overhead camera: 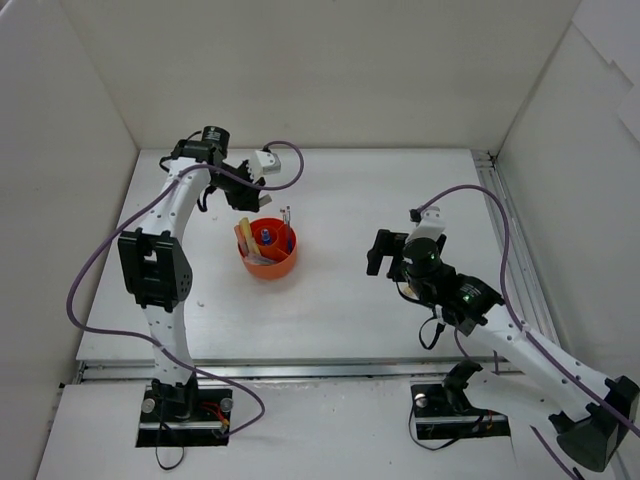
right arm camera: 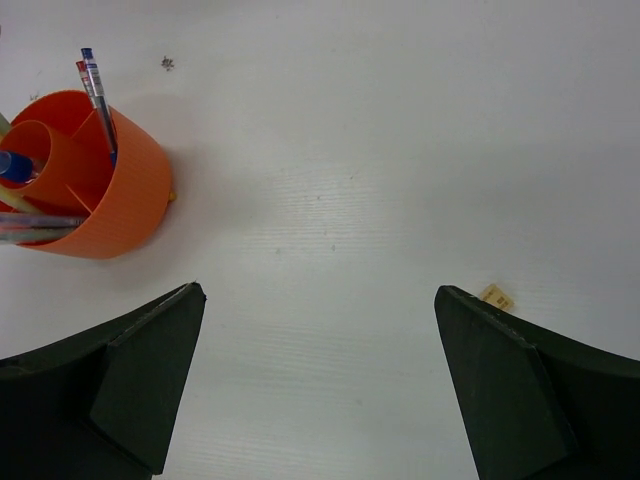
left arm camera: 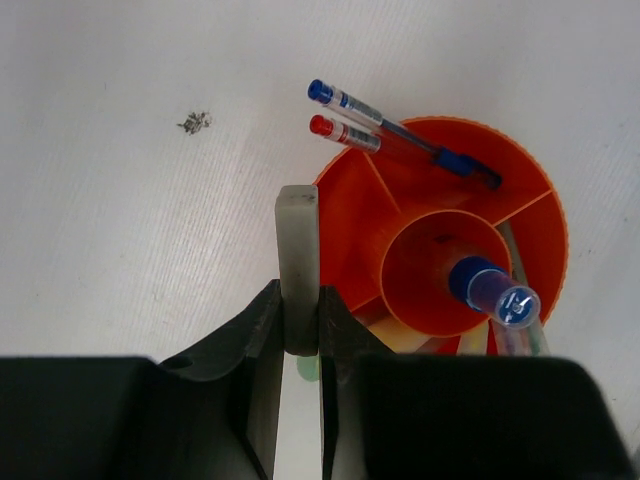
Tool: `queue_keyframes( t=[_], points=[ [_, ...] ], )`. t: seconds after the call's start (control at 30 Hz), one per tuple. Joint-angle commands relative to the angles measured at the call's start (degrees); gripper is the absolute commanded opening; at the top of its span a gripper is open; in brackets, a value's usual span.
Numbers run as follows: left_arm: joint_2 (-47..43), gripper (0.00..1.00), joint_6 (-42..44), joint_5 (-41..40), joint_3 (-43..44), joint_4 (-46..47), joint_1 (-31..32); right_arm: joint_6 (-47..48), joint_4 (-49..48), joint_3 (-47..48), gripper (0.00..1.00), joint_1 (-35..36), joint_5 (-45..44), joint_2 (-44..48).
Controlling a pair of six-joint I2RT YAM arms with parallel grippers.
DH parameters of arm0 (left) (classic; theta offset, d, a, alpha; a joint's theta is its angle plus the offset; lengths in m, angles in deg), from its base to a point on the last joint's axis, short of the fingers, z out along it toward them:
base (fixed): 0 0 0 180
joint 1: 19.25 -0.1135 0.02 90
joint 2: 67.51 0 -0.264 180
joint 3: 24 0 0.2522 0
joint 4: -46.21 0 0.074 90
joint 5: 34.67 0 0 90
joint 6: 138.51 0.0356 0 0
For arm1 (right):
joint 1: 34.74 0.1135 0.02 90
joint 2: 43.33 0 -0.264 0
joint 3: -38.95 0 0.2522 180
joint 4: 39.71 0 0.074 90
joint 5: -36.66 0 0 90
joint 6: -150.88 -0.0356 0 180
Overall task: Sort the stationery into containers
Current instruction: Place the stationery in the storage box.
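Note:
The orange-red bowl (overhead camera: 268, 252) stands on the table left of centre. In the left wrist view its rim (left arm camera: 345, 190) lies just right of my fingers. A blue pen (left arm camera: 400, 130) and a red pen (left arm camera: 345, 133) lean in a far compartment. A blue-white marker (left arm camera: 495, 290) stands in the middle cup. My left gripper (left arm camera: 298, 322) is shut on a beige-grey eraser block (left arm camera: 297, 250), held by the bowl's back edge; it also shows in the top view (overhead camera: 245, 200). My right gripper (right arm camera: 320, 300) is open and empty, well right of the bowl (right arm camera: 130, 200).
A small beige scrap (right arm camera: 497, 296) lies on the table by my right finger. A dark speck of debris (left arm camera: 195, 122) lies left of the bowl. White walls close in the table on three sides.

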Motion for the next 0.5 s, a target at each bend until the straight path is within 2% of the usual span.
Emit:
queue_keyframes(
  t=[0.0, 0.13, 0.33, 0.47],
  points=[
    [-1.14, 0.00, 3.54, -3.23, 4.33, -2.40, -0.42, 0.51, -1.50, 3.06, 0.98, -0.98, -1.55, -1.73],
    [2.46, 0.00, 6.43, -5.69, 8.89, -5.03, 0.80, 0.34, -1.32, 3.68, 0.98, -2.21, -0.15, -3.67],
    [6.68, 0.00, 8.20, -11.67, 11.09, -5.12, 3.62, -0.10, -1.32, 4.30, 0.98, -3.35, 1.35, -6.13],
    [8.01, 0.00, 9.86, -10.02, 12.59, -6.96, 4.15, -0.37, -1.32, 4.82, 0.98, -3.97, 1.97, -7.10]
  ],
)
